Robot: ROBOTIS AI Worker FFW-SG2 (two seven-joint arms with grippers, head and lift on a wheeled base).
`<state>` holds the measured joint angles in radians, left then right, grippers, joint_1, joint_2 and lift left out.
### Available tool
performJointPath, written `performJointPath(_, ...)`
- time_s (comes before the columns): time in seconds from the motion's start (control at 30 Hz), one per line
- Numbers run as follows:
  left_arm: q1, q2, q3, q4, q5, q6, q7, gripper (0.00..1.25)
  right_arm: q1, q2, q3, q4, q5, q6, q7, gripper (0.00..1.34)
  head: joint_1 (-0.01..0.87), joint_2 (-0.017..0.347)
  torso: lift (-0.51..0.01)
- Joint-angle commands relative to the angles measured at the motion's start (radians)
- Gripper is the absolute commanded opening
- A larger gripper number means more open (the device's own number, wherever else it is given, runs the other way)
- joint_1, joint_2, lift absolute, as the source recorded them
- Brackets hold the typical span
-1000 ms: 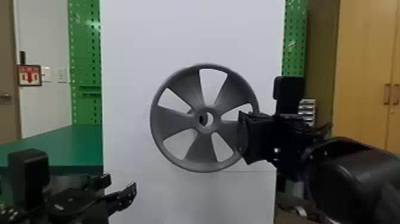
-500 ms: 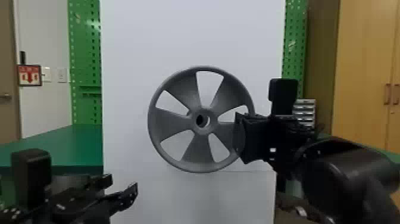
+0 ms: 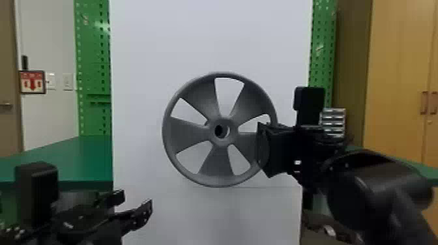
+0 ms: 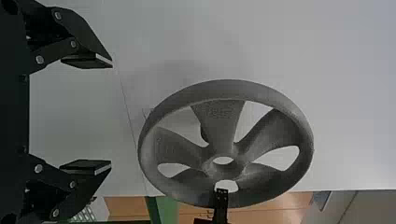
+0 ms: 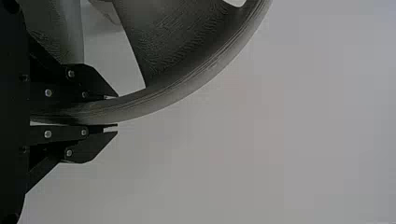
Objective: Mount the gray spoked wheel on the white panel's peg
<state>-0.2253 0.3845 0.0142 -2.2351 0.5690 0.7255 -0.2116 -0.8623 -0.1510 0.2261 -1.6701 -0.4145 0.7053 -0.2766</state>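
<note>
The gray spoked wheel [image 3: 189, 132] faces the head camera, in front of the white panel [image 3: 208, 39]. My right gripper [image 3: 264, 150] holds its right rim; in the right wrist view, that gripper [image 5: 116, 112] is shut on the rim of the wheel [image 5: 182, 46]. Seen from the left wrist, the wheel [image 4: 219, 121] stands off the panel [image 4: 327, 46], and a small dark piece shows behind a gap by the hub; whether it is the peg I cannot tell. My left gripper [image 3: 134, 201], low at the left, is open and touches nothing; its own view shows the gripper [image 4: 111, 114] with fingers wide apart.
A green table [image 3: 65, 159] extends behind the panel on the left, with green pegboard [image 3: 93, 49] above it. At the right, a small drawer unit [image 3: 333, 122] appears behind the right gripper, and wooden cabinets [image 3: 401, 65] stand farther back.
Over the last second the right gripper and the wheel have shifted slightly left in the head view, with the wheel's face turning a little. The left arm has hardly moved.
</note>
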Motion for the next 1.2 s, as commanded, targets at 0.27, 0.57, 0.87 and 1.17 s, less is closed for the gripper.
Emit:
performJointPath(0.27, -0.002, 0.001, -0.003, 0.000, 0.000, 0.000, 0.000, 0.77, -0.017, 0.008, -0.002, 0.050, 0.003, -0.032, 0.016, 0.15, 0.100, -0.008, -0.480)
performJointPath(0.57, -0.003, 0.002, -0.005, 0.002, -0.001, 0.000, 0.000, 0.77, -0.032, 0.022, 0.016, 0.082, 0.008, -0.043, 0.016, 0.14, 0.100, -0.008, -0.480)
performJointPath(0.87, -0.011, 0.005, -0.016, 0.005, -0.001, 0.000, 0.000, 0.77, -0.052, 0.031, 0.018, 0.115, 0.014, -0.059, 0.016, 0.14, 0.100, -0.008, -0.480)
performJointPath(1.17, -0.012, 0.005, -0.019, 0.008, 0.002, 0.000, 0.000, 0.77, -0.061, 0.039, 0.018, 0.133, 0.017, -0.069, 0.014, 0.14, 0.100, -0.008, -0.480)
